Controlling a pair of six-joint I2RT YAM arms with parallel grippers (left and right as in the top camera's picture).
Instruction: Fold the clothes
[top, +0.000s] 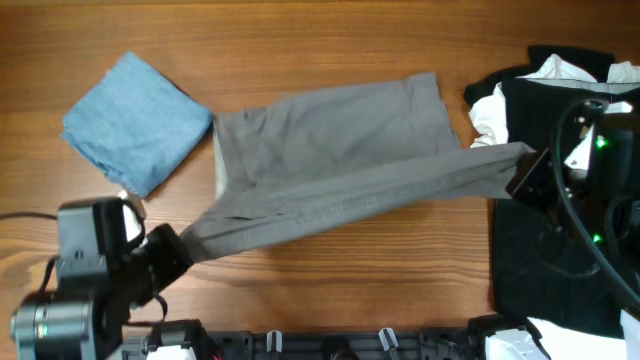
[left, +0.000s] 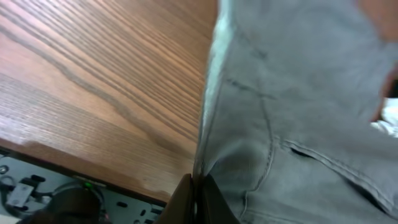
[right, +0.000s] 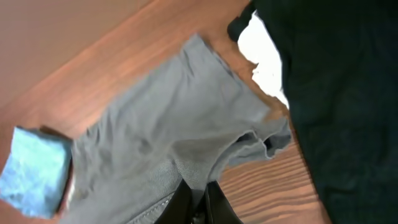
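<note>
Between the left gripper (top: 182, 243) and right gripper (top: 520, 172), mid-grey cotton shorts (top: 330, 150) stretch taut over the wooden table (top: 300, 40); each gripper is closed tight, pinching one end (the right end beside a black garment (top: 540, 270)).

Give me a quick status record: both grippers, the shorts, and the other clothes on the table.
left gripper: shut on the grey shorts, at their near-left corner
right gripper: shut on the grey shorts, at their right end
grey shorts: one edge stretched between the grippers, rest lying on the table
blue cloth: folded, left of the shorts
black garment: unfolded, at the right
white garment: showing at the black garment's top edge
</note>
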